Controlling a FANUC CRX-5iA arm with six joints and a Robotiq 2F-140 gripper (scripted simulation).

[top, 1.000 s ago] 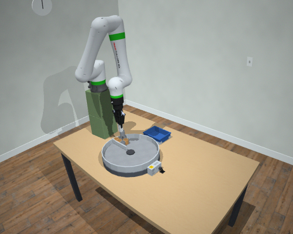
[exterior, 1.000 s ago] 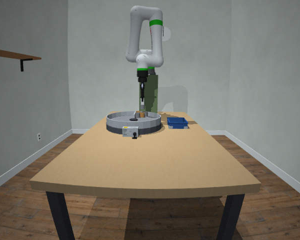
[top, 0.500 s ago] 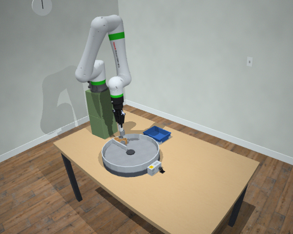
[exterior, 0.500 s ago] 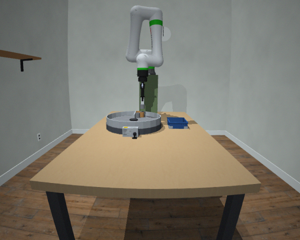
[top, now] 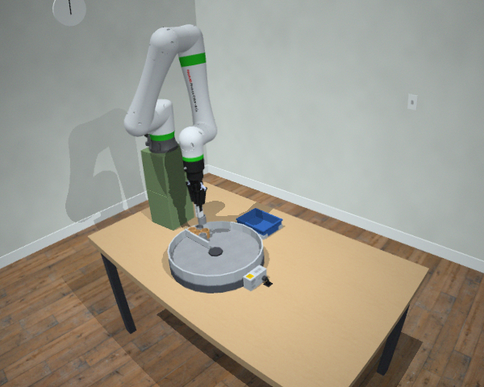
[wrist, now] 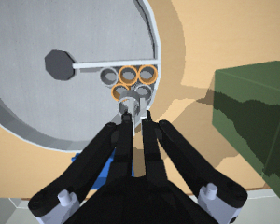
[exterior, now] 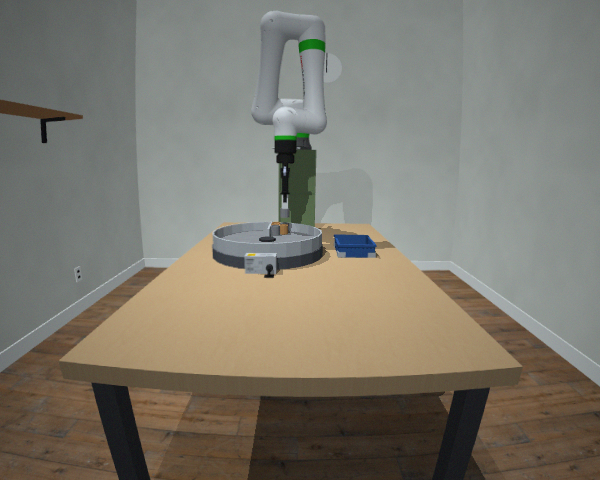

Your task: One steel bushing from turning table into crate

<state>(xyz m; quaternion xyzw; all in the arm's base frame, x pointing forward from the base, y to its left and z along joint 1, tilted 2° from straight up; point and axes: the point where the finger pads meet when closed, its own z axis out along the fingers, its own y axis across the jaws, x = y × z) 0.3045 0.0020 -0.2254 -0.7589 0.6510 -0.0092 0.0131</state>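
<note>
The jaws are clenching a steel bushing (wrist: 129, 102) by its wall and holding it above the turntable (top: 192, 272), over the cluster of other bushings (wrist: 129, 75) lying against the divider (wrist: 107, 65) near the rim. The blue crate (top: 271, 225) is sitting on the desk (top: 325, 300) just beside the turntable.
</note>
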